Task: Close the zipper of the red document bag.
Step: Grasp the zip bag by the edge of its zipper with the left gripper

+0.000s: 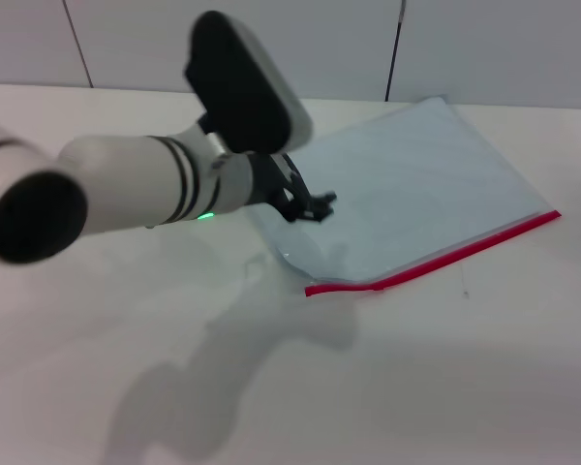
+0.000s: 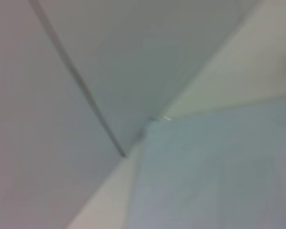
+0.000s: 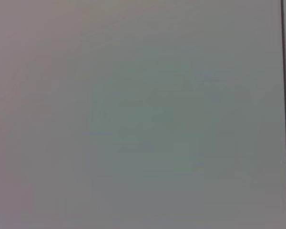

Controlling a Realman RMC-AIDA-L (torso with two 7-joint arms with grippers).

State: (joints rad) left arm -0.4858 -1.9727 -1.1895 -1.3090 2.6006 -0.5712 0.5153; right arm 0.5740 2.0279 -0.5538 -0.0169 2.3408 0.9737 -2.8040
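The bag [image 1: 416, 189] lay flat toward the surface's [image 1: 465, 387] far right, its zipper [image 1: 445, 255] along the near edge, reachable from the front. The left tool [image 1: 315, 206] hovered over the bag's near-left corner, likely to pin it; its opening could not be told. The left arm reached across, forearm level. The right tool was out of view.

The left gripper [image 1: 315, 206] hides part of the red document bag's [image 1: 416, 194] left side, and the zipper's [image 1: 436, 254] slider is too small to tell.
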